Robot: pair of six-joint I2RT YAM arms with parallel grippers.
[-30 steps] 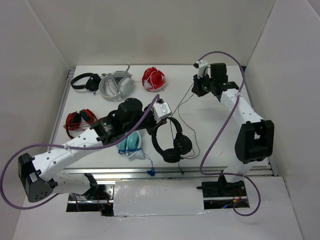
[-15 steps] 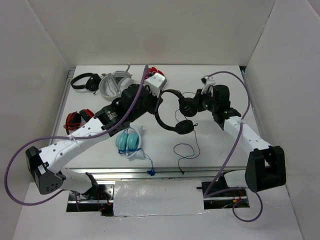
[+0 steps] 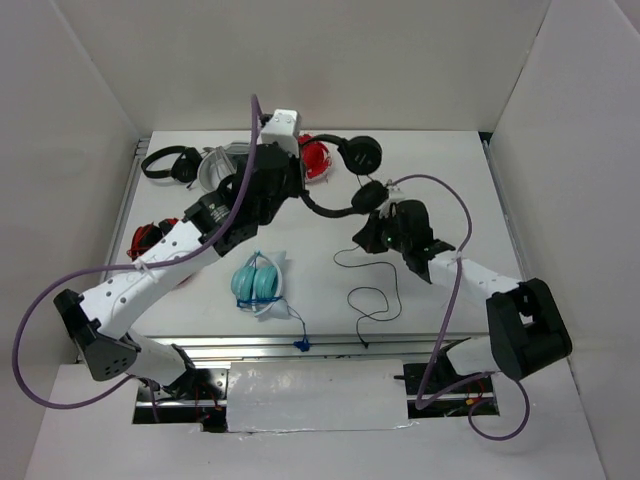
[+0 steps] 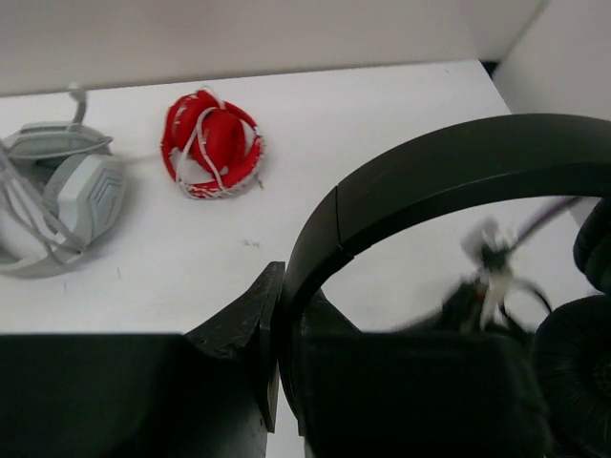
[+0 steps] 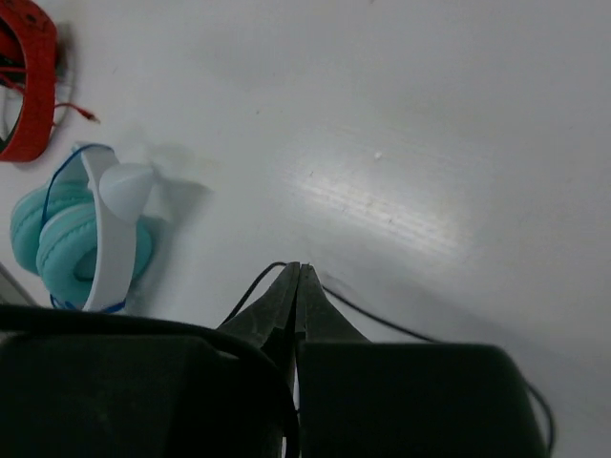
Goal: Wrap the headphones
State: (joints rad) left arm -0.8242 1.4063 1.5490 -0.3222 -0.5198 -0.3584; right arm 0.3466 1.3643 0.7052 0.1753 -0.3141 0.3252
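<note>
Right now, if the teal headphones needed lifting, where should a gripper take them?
Probably the white headband, from above and straddling it: it is the narrow part, while the teal earcups beside it look too wide and soft.

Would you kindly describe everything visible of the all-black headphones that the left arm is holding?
The headphones are all black: a thin, smooth headband, two round padded earcups and a long thin cable. They appear lifted above the table, at its far middle, the left pincer shut on the headband. The right pincer pinches the cable near one earcup; the rest trails in loose loops on the table toward the near edge.
</note>
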